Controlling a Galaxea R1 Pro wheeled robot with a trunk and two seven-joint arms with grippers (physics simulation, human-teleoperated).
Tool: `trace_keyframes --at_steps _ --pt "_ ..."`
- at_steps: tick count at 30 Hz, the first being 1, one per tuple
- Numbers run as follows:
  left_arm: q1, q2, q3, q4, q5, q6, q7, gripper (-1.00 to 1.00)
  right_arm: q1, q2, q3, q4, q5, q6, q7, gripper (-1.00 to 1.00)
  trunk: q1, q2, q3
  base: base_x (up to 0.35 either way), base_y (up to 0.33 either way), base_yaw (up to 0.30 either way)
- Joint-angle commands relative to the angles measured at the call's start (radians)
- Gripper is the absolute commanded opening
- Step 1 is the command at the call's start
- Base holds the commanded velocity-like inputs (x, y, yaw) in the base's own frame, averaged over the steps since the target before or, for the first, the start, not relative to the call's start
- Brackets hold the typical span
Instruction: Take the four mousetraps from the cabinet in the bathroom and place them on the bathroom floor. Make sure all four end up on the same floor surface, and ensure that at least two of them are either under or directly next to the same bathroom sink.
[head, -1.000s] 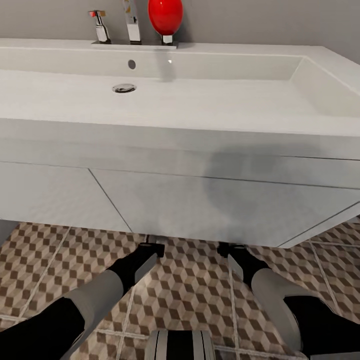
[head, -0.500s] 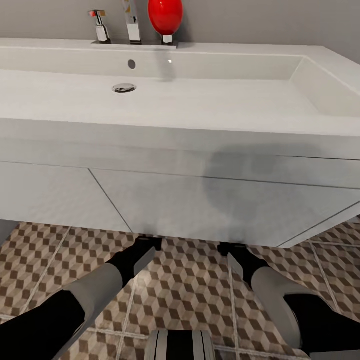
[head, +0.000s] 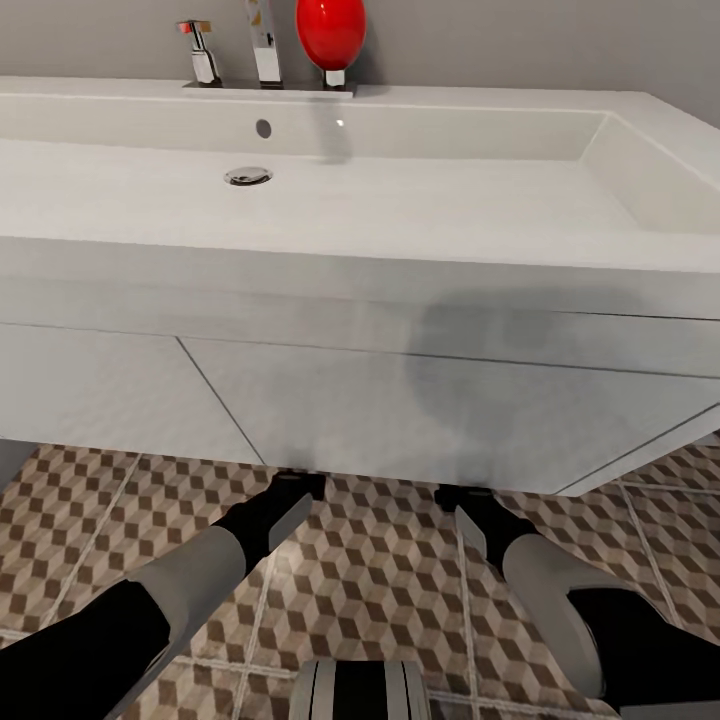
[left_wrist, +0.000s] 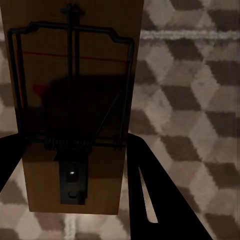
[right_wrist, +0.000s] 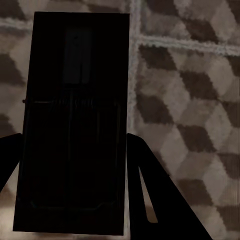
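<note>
Both grippers, left (left_wrist: 75, 165) and right (right_wrist: 72, 170), are each clamping a mousetrap (left_wrist: 75, 100) (right_wrist: 75, 125) just above the floor (head: 380, 570) beneath the sink (head: 400, 200). Lowering flat before letting go looks wisest.

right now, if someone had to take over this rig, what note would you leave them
Left claw: a mousetrap sits between its fingers, low over the tiled floor.
Right claw: a second mousetrap between its fingers, also just above the floor, in deep shadow.
Both arms reach under the front edge of the sink and its white vanity.
Done: two traps brought to the sink.
Left: neither is released yet; set both down here, then fetch the other two.
</note>
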Motion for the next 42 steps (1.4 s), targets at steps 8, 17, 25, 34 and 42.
trace_keyframes --at_steps 8,17,25,34,42 --pt "0.0 -0.003 -0.001 -0.003 -0.002 0.003 -0.002 -1.0 -0.001 0.0 -0.002 -0.045 0.0 0.002 0.005 -1.0 0.001 -0.001 -0.008 0.0 0.0 0.0" --pt "0.0 -0.002 -0.001 -0.003 -0.003 0.003 -0.001 -1.0 0.0 0.0 -0.002 -0.049 0.0 0.002 0.005 -1.0 0.001 -0.001 -0.008 0.0 0.0 -0.051" --pt "0.0 -0.002 -0.001 -0.003 -0.003 0.002 -0.001 -1.0 0.0 0.0 -0.004 -0.049 0.0 0.002 0.005 -1.0 0.001 -0.001 -0.008 0.0 0.0 -0.037" --pt "0.0 0.0 -0.001 -0.002 -0.003 0.001 -0.001 -1.0 0.0 0.003 -0.002 -0.049 0.0 0.002 0.004 -1.0 0.001 -0.001 -0.008 0.0 0.0 0.0" --pt "0.0 -0.004 0.001 0.007 -0.003 0.001 -0.001 -1.0 0.001 0.003 -0.002 -0.043 -0.003 0.01 -0.007 -1.0 0.001 -0.001 -0.008 0.0 0.0 0.0"
